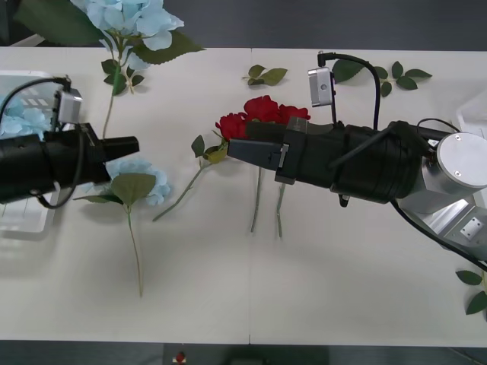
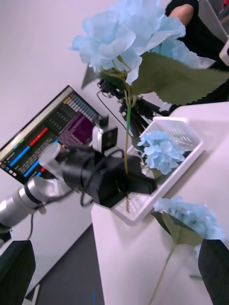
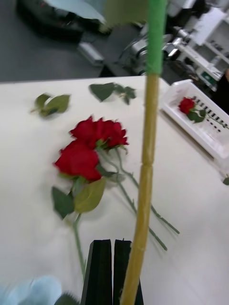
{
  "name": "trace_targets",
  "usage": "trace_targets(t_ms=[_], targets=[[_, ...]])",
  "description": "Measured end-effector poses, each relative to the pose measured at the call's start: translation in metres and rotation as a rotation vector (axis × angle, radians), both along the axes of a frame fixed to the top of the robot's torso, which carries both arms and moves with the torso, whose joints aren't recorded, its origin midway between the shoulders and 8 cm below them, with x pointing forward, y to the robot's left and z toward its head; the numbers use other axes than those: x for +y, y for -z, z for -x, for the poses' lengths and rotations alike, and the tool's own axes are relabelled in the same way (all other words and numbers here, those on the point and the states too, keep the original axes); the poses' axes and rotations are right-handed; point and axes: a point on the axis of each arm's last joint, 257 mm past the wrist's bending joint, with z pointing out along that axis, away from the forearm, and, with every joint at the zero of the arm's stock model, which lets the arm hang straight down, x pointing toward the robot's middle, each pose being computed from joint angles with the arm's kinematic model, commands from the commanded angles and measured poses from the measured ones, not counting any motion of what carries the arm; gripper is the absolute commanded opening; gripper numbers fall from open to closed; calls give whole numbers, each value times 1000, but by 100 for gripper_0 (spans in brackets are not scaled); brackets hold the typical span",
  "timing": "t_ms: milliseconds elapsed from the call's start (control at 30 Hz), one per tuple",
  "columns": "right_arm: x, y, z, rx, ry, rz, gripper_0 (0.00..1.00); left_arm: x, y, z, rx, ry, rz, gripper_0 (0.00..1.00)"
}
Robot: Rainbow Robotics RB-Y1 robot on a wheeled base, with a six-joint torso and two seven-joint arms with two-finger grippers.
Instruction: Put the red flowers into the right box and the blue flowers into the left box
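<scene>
My left gripper [image 1: 128, 144] [image 3: 110, 271] is shut on the thin stem of a blue flower [image 1: 131, 23] [image 2: 126, 33], which it holds upright beside the left box [image 1: 19, 80] [image 2: 186, 126]. That white bin has one blue flower [image 1: 23, 120] [image 2: 160, 150] inside. A further blue flower [image 1: 143, 176] [image 2: 191, 214] lies on the table just beneath the left gripper. Three red flowers [image 1: 262, 112] [image 3: 90, 143] lie mid-table. My right gripper [image 1: 232, 148] [image 2: 114, 271] hovers open right over them. The right box [image 1: 473, 114] [image 3: 205, 124] holds one red rose [image 3: 187, 105].
Green leaf sprigs lie at the table's far side [image 1: 265, 74] [image 1: 396, 76] and near the right edge [image 1: 475, 289]. The rose stems [image 1: 257, 201] reach towards the table's near side. A monitor [image 2: 47, 138] stands behind the left arm.
</scene>
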Motion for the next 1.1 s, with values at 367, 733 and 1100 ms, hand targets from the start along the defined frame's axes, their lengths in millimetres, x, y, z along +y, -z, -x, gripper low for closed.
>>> trace_targets(t_ms=[367,733,1100], targets=[[-50,92,-26,199,124,371,100,210,-38,-19,203,-476,-347,0],[-104,131,-92,381,386,591,100,342,-46,13,277,-821,-510,0],[-115,174,-138,556,616,687,100,405,45,37,306,-971,-554,0]])
